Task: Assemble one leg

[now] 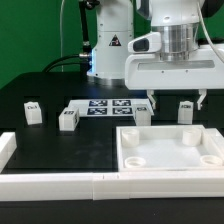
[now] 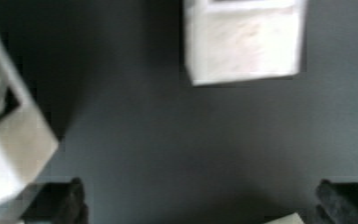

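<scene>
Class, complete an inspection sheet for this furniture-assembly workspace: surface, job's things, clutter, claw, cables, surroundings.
Surface: black table, with a white barrier along its near edge.
Job's things: white holed tabletop; four legs standing apart in a row, from the exterior view's left: first leg, second leg, third leg, fourth leg; none held.
Clutter: marker board.
Grippers: claw open and empty, above the table near the third and fourth legs.
Cables: thin cable behind the arm.
Surroundings: green backdrop.
</scene>
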Tool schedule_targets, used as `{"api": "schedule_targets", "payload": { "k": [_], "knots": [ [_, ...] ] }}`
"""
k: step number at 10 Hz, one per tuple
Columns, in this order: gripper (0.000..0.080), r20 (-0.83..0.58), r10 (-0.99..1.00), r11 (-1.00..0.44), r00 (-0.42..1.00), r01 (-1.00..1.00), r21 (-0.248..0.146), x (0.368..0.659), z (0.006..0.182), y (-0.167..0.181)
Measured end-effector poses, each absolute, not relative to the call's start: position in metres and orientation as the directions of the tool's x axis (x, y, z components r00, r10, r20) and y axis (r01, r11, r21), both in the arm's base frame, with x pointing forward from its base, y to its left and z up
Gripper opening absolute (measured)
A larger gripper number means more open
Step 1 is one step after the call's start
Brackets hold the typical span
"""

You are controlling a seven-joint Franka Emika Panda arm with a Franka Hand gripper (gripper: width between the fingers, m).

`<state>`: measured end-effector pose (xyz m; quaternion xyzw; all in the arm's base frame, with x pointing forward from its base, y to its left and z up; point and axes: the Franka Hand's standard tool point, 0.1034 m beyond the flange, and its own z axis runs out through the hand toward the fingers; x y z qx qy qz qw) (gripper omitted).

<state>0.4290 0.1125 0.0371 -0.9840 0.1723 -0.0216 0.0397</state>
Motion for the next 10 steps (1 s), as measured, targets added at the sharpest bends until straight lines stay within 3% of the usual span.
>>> {"api": "schedule_targets", "payload": {
  "k": [1,6,7,8,10],
  "knots": [
    [0.0649,0.012,-0.442,-0.894,0.897,-0.439,-0.093,0.425,0.037,0.12],
    [0.0649,-0.028,-0.38,-0.921,0.925,-0.381,-0.077,0.417,0.034,0.126],
    [0.0649,-0.167,-0.333,-0.937,0.928,-0.345,-0.048,0.41,0.032,0.119],
    [0.0649,-0.248,-0.316,-0.941,0.916,-0.337,-0.045,0.415,0.033,0.115],
    [0.0649,-0.421,-0.266,-0.952,0.867,-0.306,-0.03,0.398,0.027,0.112]
  ]
}}
